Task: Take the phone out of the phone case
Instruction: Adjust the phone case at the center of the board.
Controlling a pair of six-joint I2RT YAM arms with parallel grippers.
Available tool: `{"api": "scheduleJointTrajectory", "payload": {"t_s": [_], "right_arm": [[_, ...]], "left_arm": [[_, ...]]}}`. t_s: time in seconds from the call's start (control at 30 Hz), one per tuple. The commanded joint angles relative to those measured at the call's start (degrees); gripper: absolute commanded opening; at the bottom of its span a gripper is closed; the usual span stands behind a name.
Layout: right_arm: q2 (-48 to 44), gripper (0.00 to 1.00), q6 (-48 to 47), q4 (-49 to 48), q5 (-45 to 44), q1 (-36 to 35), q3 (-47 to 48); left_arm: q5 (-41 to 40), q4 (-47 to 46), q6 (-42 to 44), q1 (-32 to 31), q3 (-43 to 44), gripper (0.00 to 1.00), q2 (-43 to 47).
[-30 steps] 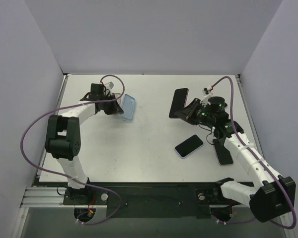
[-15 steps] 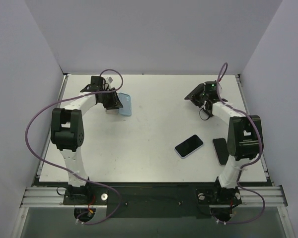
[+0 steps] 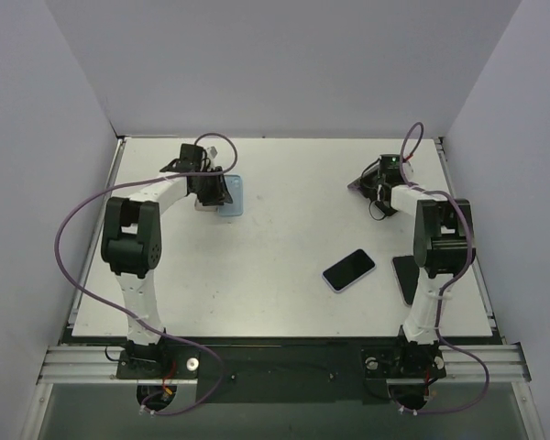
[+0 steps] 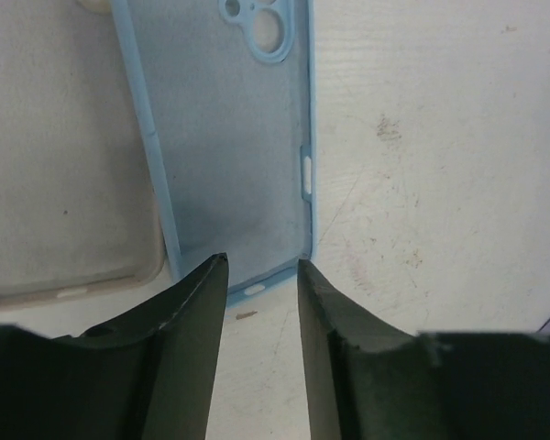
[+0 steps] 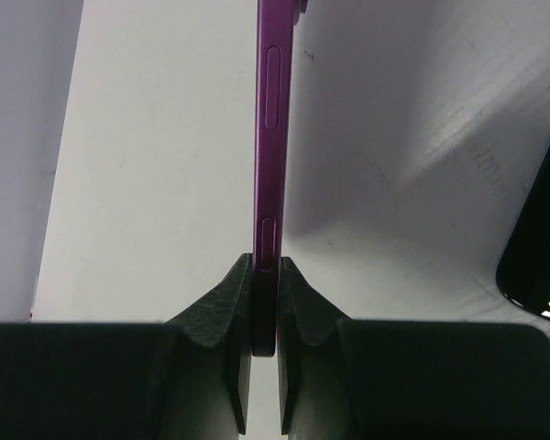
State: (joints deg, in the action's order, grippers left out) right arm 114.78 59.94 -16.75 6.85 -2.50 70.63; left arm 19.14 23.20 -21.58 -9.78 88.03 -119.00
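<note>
The pale blue phone case (image 4: pixel 229 137) lies flat and empty on the table, inside up, camera cut-outs at its far end. My left gripper (image 4: pixel 261 266) hovers over its near end, open, with nothing between the fingers. In the top view the case (image 3: pixel 235 195) sits at the back left, just right of the left gripper (image 3: pixel 215 188). The purple phone (image 5: pixel 268 137) stands edge-on, with my right gripper (image 5: pixel 264 266) shut on its lower end. That gripper (image 3: pixel 371 179) is at the back right of the table.
A clear, yellowed case (image 4: pixel 64 183) lies against the blue case's left side. A phone in a pale case (image 3: pixel 349 269) lies right of centre. A black phone (image 3: pixel 409 278) lies beside the right arm, also showing as a dark edge (image 5: pixel 541 257).
The left gripper opened and let go of the blue case, which now lies flat. The right arm swung the phone away to the back right.
</note>
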Motion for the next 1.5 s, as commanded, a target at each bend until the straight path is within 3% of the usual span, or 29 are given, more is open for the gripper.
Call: {"api": "scheduleJointTrajectory", "payload": {"t_s": [0.0, 0.13, 0.4, 0.6, 0.7, 0.87, 1.2, 1.37, 1.47], "right_arm": [[0.8, 0.0, -0.8, -2.7, -0.8, 1.4, 4.3], [1.7, 0.0, -1.6, -1.0, -0.1, 2.3, 5.0], [4.6, 0.04, 1.1, -2.6, 3.4, 5.7, 5.4], [6.9, 0.18, 3.2, -0.6, 5.5, 6.1, 8.5], [5.1, 0.39, 2.7, -0.1, 5.6, 5.8, 5.9], [-0.6, 0.56, -1.5, 3.8, 4.3, 5.8, 3.0], [-11.7, 0.61, -15.5, 15.6, 2.5, 5.4, -0.1], [-16.2, 0.61, -17.7, 16.3, 2.7, 4.9, -3.1], [-18.4, 0.61, -18.5, 16.4, 2.6, 4.3, -5.1]], "left_arm": [[-8.9, -4.7, 0.6, -0.5, -3.2, 0.49, 7.6], [-12.1, -6.8, 0.5, -0.3, -2.7, 0.55, 5.7], [-16.8, -1.9, 0.1, -0.6, 7.9, 0.55, -3.7], [-14.3, -0.7, 0.6, -1.6, 12.7, 0.51, -7.8], [-13.4, 0.2, 1.1, -2.5, 14.6, 0.52, -9.1], [-12.7, 1.3, 2.2, -3.1, 16.9, 0.51, -10.2], [-14.8, 0.4, 1.9, -4.4, 16.5, 0.5, -9.7], [-20.3, -1.1, 2.9, -7.0, 14.5, 0.28, -7.3], [-20.5, -3.1, 2.1, -7.5, 13.0, 0.23, -6.2]]}}
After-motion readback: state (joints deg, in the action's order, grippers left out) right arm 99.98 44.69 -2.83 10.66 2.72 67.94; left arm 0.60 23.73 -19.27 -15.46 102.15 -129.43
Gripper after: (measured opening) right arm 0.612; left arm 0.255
